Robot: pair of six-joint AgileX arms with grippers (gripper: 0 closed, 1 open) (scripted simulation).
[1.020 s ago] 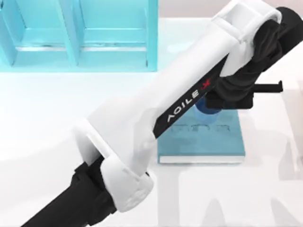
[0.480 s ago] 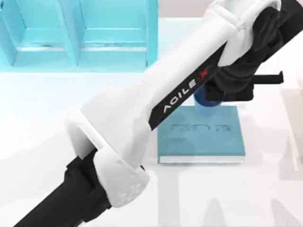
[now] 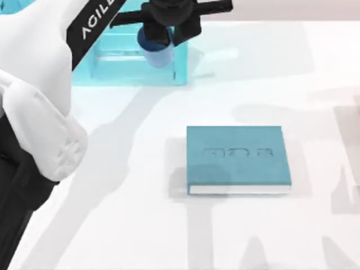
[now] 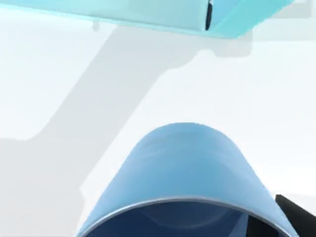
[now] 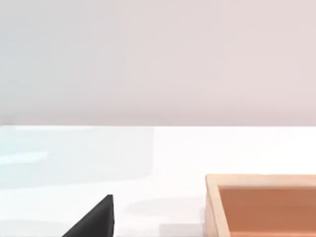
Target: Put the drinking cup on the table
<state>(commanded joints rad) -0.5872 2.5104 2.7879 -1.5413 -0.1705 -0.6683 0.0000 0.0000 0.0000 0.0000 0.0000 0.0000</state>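
Note:
The drinking cup (image 3: 158,52) is a small blue cylinder held in the air at the back of the table, over the front right corner of the light-blue shelf unit (image 3: 121,62). My left gripper (image 3: 164,31) is shut on it from above. In the left wrist view the drinking cup (image 4: 183,170) sits close up, with the white table (image 4: 59,84) well below it. A black part of my right gripper (image 5: 96,219) hangs parked over the table (image 3: 140,225).
A teal book (image 3: 237,158) lies flat right of the table's middle. My left arm's white link (image 3: 39,84) crosses the left side. A wooden box (image 5: 261,207) stands near the right gripper.
My left arm has swung left and back with the cup, from just above the teal book's far edge to over the shelf unit's front corner. The book is uncovered.

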